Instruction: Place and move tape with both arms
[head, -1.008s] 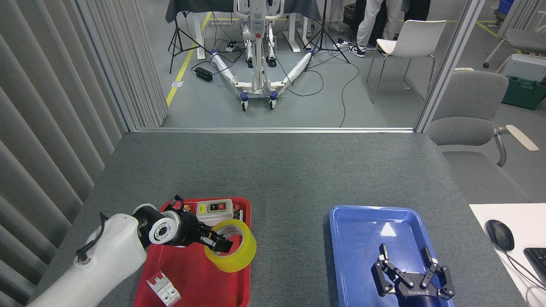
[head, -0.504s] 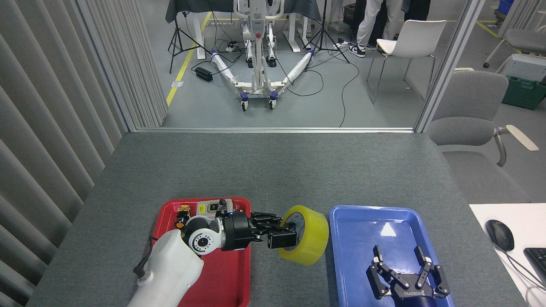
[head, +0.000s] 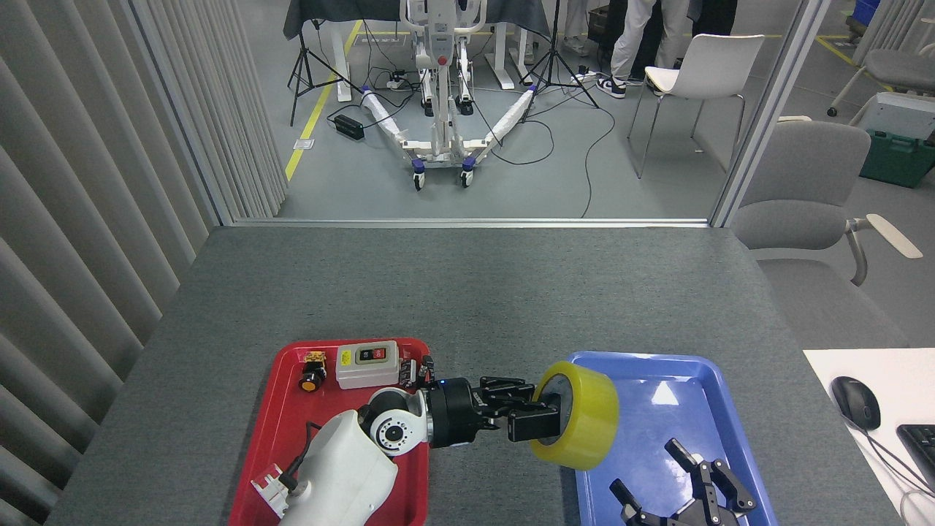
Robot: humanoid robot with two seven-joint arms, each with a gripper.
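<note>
The tape (head: 581, 425), a wide yellow roll on its side, is clamped in the left end effector (head: 537, 422) over the blue tray's (head: 687, 380) left edge, having crossed from the red tray (head: 288, 409); the right end effector (head: 687, 491), fingers spread empty, sits lower

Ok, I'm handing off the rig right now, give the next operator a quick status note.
Left gripper: shut on the tape, roll held on its side over the left edge of the blue tray.
Right gripper: open, empty, well above the blue tray's near end.
Done: tape is out of the red tray.
Left: set the tape down or pass it to the right gripper, then move it.
</note>
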